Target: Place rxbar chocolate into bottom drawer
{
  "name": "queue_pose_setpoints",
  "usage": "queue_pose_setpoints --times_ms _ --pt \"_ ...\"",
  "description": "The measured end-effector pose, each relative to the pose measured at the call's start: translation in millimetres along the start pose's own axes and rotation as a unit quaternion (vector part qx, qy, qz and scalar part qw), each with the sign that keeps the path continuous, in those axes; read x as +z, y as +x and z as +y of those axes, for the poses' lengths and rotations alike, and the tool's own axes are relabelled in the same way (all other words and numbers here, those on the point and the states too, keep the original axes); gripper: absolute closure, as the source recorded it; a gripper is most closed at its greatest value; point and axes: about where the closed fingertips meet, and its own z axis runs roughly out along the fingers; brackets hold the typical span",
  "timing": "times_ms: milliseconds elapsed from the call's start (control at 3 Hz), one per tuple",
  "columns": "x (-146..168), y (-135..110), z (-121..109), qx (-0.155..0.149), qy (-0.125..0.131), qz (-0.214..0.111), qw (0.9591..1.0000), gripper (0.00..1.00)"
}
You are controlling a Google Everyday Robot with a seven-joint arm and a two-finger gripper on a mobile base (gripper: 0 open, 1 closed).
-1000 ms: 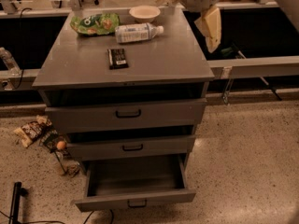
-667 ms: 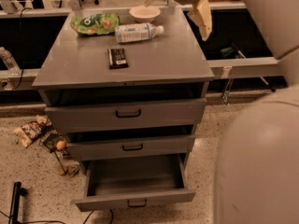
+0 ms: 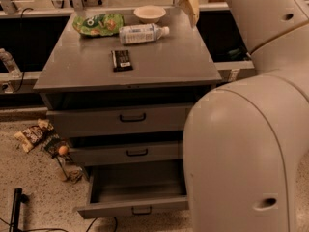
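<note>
We are looking down on a grey cabinet (image 3: pixel 164 64) with the rxbar chocolate (image 3: pixel 122 60) lying flat on its top, toward the left front and well apart from everything else there. Behind it a white-labelled bottle (image 3: pixel 142 34) is lying on its side, its cap pointing right. A green snack bag (image 3: pixel 99 24) is sitting just beside the bottle at the back left, and a pale bowl (image 3: pixel 149 13) is standing near the back edge. The gripper (image 3: pixel 190 4) is hanging above the back right corner of the cabinet top, just right of the bowl and far from the bar. We are seeing only a tan part of it at the upper edge of the view, but it is released, and it is touching nothing that we can make out. The robot's bulky pale arm (image 3: pixel 241 149) is filling the right side and hiding the right ends of the drawers. The bottom drawer (image 3: pixel 111 210) is standing pulled out, showing its deep inside, while the top drawer (image 3: pixel 96 122) and the middle drawer (image 3: pixel 101 154) above it are sitting pushed in. Crumpled wrappers (image 3: pixel 33 135) are lying on the speckled floor (image 3: pixel 29 178) left of the cabinet.
</note>
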Motion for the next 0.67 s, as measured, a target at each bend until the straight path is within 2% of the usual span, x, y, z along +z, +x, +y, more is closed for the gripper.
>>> queue_pose_setpoints --times_ms 333,667 --pt "3.0 3.4 -5.3 -0.003 0.008 0.006 0.9999 0.00" --pt "6.4 -5.8 -52.5 -0.081 0.060 0.000 0.9949 0.00"
